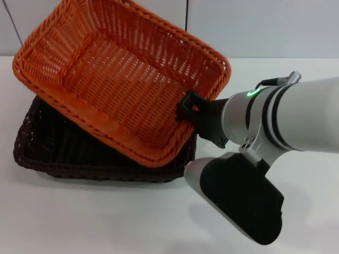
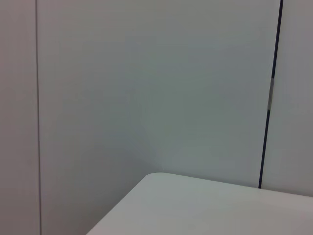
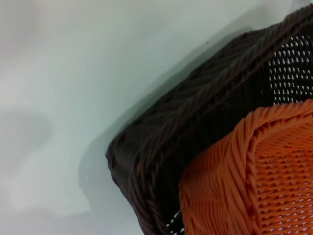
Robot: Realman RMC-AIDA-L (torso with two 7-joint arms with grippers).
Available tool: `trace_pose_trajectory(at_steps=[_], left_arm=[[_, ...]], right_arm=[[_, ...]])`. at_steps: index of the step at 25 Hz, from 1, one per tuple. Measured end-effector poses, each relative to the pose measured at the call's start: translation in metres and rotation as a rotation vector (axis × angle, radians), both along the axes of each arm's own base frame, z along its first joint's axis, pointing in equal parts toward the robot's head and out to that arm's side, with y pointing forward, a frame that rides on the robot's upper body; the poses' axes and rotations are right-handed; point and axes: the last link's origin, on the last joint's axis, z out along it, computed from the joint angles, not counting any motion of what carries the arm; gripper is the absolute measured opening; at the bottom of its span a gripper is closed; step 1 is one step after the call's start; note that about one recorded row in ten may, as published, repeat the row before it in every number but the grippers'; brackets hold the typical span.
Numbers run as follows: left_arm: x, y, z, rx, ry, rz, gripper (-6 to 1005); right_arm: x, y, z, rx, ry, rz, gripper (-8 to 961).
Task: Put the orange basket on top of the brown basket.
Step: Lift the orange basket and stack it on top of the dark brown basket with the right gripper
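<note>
The orange basket [image 1: 122,79] is tilted and turned askew over the brown basket [image 1: 58,148], which lies flat on the white table. The orange basket's near edge lies over the brown basket's front right part; its far side is raised. My right gripper [image 1: 192,108] is shut on the orange basket's right rim, one black finger hooked over the braid. The right wrist view shows a corner of the orange basket [image 3: 254,176] inside the corner of the brown basket [image 3: 195,112]. My left gripper is out of view; its wrist camera shows only wall and a table corner.
The white table [image 1: 79,211] stretches in front of and to the right of the baskets. A pale wall [image 1: 265,26] stands close behind them. My right arm's grey and black forearm [image 1: 238,196] hangs over the table's front right.
</note>
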Motion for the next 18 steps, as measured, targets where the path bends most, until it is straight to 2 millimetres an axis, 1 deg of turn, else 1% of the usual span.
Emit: trace_pose_trajectory(at_steps=[5, 9, 14, 18], left_arm=[[0.001, 0.002, 0.000, 0.000, 0.001, -0.003, 840], [0.000, 0.003, 0.001, 0.000, 0.003, -0.002, 840], [0.001, 0.005, 0.001, -0.003, 0.003, -0.004, 840], [0.002, 0.008, -0.001, -0.020, 0.003, 0.000, 840]], right_arm=[[0.003, -0.001, -0.006, -0.003, 0.027, -0.025, 273], [0.011, -0.007, -0.009, -0.003, 0.042, -0.078, 279], [0.013, -0.012, -0.006, 0.008, 0.086, -0.107, 288], [0.009, -0.016, 0.001, 0.022, 0.131, -0.100, 294]])
